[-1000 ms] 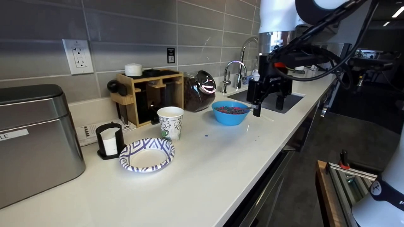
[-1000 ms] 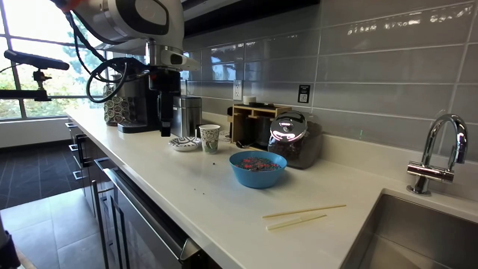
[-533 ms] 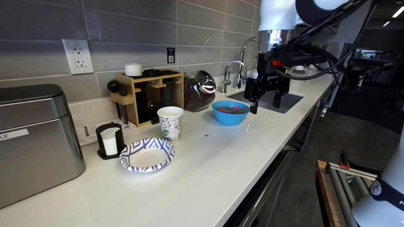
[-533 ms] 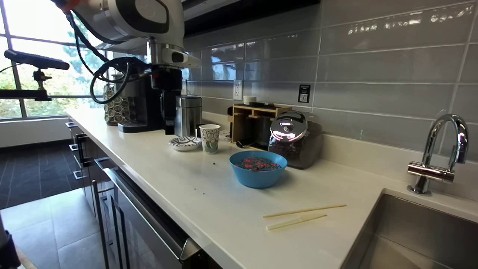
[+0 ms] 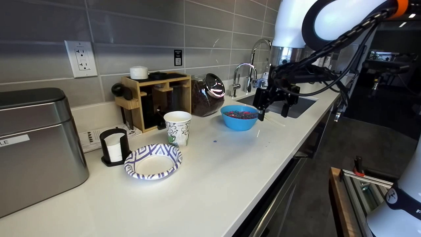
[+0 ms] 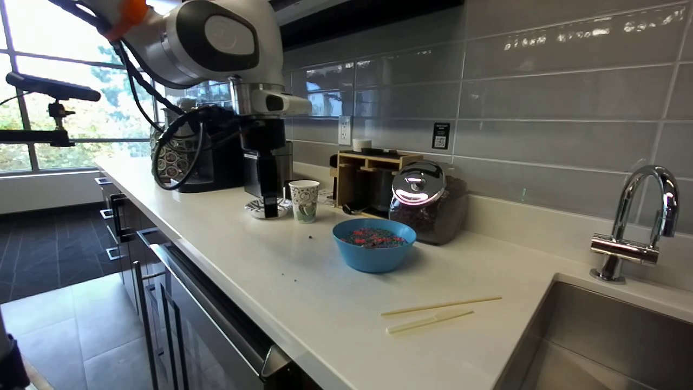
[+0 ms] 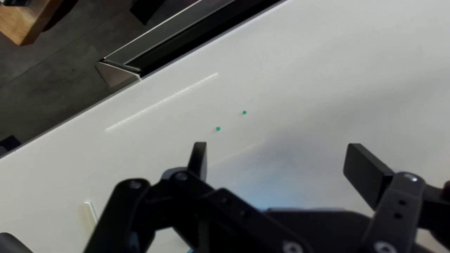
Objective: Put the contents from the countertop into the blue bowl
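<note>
"Blue bowl [image 6: 373, 260] first: where is it?"

"Upright on the off-white desk [image 5: 184, 204], near the clear jar [image 6: 441, 214] with the shiny lid [image 6: 418, 185]. Small bits [image 6: 373, 237] lie inside the bowl, some reddish, others darker."

"And the jaws?"

"Released, standing well apart from each other. They hang over the desk, near the blue bowl; how high, I can't tell."

"What does the wrist view show?"

"Two green specks [image 7: 218, 128] on the desk, near each other, just past the jaws, on the side toward the desk's front edge."

"Any others lying loose?"

"One blue speck [image 5: 215, 141], in an exterior view, between the blue bowl and the paper cup [image 5: 178, 130]. That cup stands upright, printed with leafy swirls."

"And right by the cup?"

"A patterned white bowl [image 5: 154, 164], shallow, just beside it. Whether the two touch, I can't say."

"Over toward the sink [image 6: 612, 325]?"

"Two pale sticks [image 6: 441, 306], lying side by side on the desk with a gap between them, between the blue bowl and the sink. Both lie apart from the bowl."
</note>
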Motion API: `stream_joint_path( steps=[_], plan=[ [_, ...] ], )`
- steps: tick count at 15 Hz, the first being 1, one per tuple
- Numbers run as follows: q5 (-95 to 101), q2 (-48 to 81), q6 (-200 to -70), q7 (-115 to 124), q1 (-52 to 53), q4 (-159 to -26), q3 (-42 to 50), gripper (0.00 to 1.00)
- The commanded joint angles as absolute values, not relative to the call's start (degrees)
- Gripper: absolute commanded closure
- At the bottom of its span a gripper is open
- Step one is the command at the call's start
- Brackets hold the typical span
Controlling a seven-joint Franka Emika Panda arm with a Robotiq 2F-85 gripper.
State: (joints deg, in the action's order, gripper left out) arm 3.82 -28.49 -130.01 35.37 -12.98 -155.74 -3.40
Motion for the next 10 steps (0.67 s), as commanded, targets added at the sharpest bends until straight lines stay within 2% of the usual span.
stream_joint_path(
  steps=[1,10],
  plan=[
    [5.29,-26.67,-136.53,38.19,-15.1,-159.05,-3.32,0.0],
    [10.3,-16.86,-142.76,43.87,-18.86,-157.56,-3.13,0.0]
  ],
)
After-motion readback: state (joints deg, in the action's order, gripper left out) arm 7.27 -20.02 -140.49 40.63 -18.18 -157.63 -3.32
